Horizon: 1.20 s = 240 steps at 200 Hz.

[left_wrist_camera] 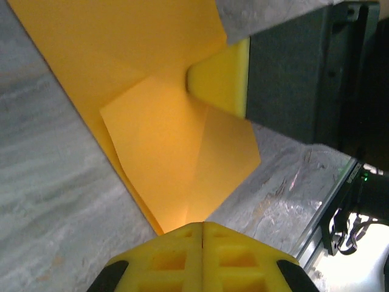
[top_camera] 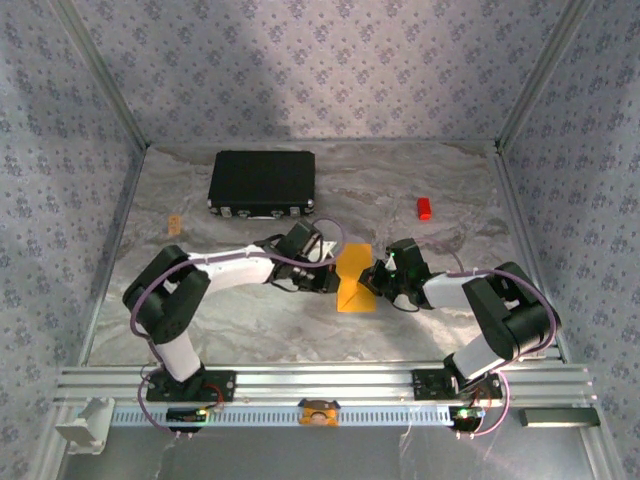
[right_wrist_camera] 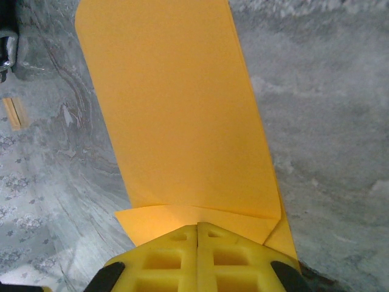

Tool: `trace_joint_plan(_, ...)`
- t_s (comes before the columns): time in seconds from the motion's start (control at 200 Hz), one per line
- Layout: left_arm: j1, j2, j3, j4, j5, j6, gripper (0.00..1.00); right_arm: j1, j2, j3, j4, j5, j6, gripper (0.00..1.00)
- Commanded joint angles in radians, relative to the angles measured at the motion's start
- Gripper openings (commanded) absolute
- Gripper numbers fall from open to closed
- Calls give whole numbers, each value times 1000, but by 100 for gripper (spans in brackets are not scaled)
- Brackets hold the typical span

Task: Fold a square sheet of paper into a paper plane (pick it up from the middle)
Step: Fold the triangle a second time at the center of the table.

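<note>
The orange-yellow sheet of paper (top_camera: 355, 280) lies partly folded on the marble table, mid-front. In the left wrist view the paper (left_wrist_camera: 152, 121) shows two angled flaps meeting at a crease. In the right wrist view the paper (right_wrist_camera: 176, 109) is a long strip with a narrow folded band near my fingers. My left gripper (top_camera: 332, 272) is shut, its tips (left_wrist_camera: 202, 226) moving just above the paper's left side. My right gripper (top_camera: 376, 277) is shut too, its tips (right_wrist_camera: 197, 226) on the folded band at the right edge. No finished paper plane shape is in view.
A black rectangular case (top_camera: 262, 183) sits at the back left. A small red block (top_camera: 424, 208) lies at the back right. A small tan strip (top_camera: 175, 225) is near the left wall. The aluminium rail (top_camera: 320, 380) runs along the near edge.
</note>
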Motion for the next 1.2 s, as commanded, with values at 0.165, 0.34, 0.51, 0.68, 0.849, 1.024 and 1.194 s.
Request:
trace_joint_plan(0.165,-1,127,128,3,58,-12,0,-1,18,-20,-136,72,-21,1)
trace_joint_plan(0.34,-8,177,122,14,87,2,0,-4,-1,-28,-141,75,-19,1)
trace_joint_plan(0.51,-19,228,122,2,89,17,0,-6,1,-29,-131,71,-23,2)
trace_joint_plan(0.68,-22,245,87,-48,15,30,0,-12,0,-17,-106,41,-39,3)
trace_joint_plan(0.849,-21,238,16,-12,8,15,0,1,-59,13,-125,27,-73,4)
trace_joint_plan(1.024,-21,228,22,-20,-7,22,0,51,-24,29,-97,-14,-84,3)
trace_joint_plan(1.194,-19,228,28,-34,-13,31,0,39,22,15,-93,9,-85,2)
